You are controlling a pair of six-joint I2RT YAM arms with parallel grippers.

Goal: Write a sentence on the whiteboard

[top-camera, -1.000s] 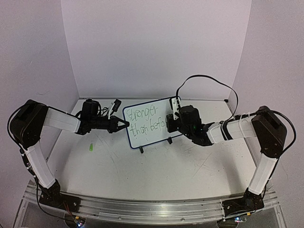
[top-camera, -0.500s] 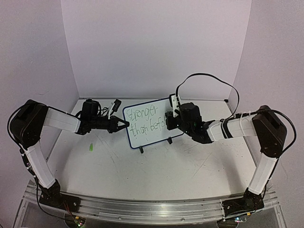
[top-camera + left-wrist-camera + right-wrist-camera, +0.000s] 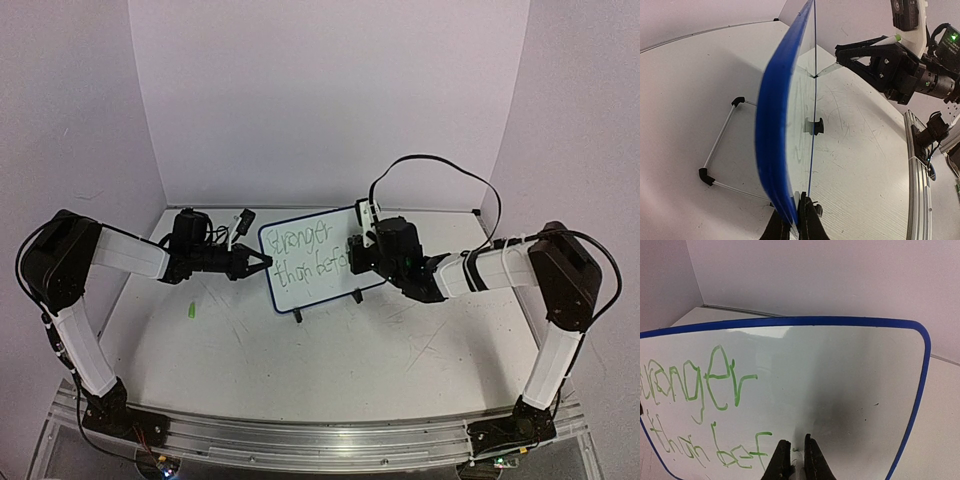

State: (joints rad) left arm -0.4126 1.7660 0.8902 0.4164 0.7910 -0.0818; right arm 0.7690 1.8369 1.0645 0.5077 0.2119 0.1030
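Observation:
The whiteboard [image 3: 312, 262] stands upright on the table, white with a blue frame. The sentence [image 3: 715, 385] is green handwriting in two lines, reading "stronger" above "than bef". My left gripper [image 3: 262, 262] is shut on the whiteboard's left edge; in the left wrist view the board [image 3: 774, 130] runs edge-on from between the jaws of the left gripper [image 3: 794, 220]. My right gripper [image 3: 797, 452] is shut on a white pen [image 3: 860, 52]. The pen tip touches the board just right of the "f". From above, the right gripper [image 3: 352, 258] covers the end of the second line.
A small green cap [image 3: 189, 312] lies on the table left of the board. A black clip foot [image 3: 297, 316] sits under the board's lower edge. A wire stand [image 3: 720, 145] lies behind the board. Walls close the back and both sides.
The right gripper with the pen has shifted slightly up and left against the board. The left arm and the board have not moved.

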